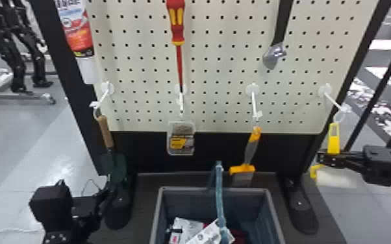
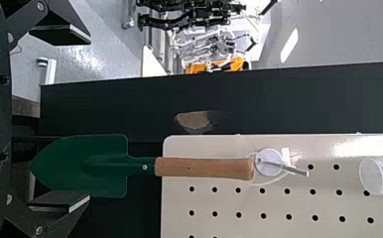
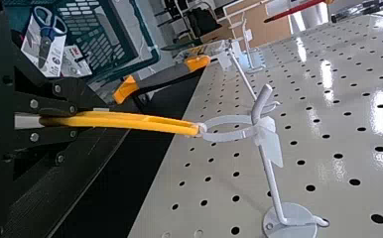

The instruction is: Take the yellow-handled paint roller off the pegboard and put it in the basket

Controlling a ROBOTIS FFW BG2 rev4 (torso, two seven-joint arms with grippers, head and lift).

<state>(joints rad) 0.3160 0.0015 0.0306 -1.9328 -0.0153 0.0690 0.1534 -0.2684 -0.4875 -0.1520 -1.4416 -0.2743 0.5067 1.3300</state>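
At the right of the head view, my right gripper (image 1: 331, 158) is closed on the yellow handle of the paint roller (image 1: 334, 139). The roller's pale sleeve hangs below the fingers, and its loop is still around the white hook (image 1: 336, 103). In the right wrist view, the right gripper (image 3: 55, 120) pinches the yellow handle (image 3: 135, 122), whose loop circles the hook (image 3: 274, 183). My left gripper (image 1: 105, 188) is parked low at the left; in the left wrist view the left gripper (image 2: 83, 119) stands open beside the green trowel blade. The basket (image 1: 271, 207) sits low in the centre.
A trowel (image 1: 106, 131), a small packaged item (image 1: 181, 138) and an orange scraper (image 1: 251, 146) hang on hooks along the pegboard (image 1: 217, 74). Above are a red screwdriver (image 1: 176, 22) and a black-handled tool (image 1: 281, 29). A blue handle (image 1: 219, 191) rises over the basket, which holds several packages.
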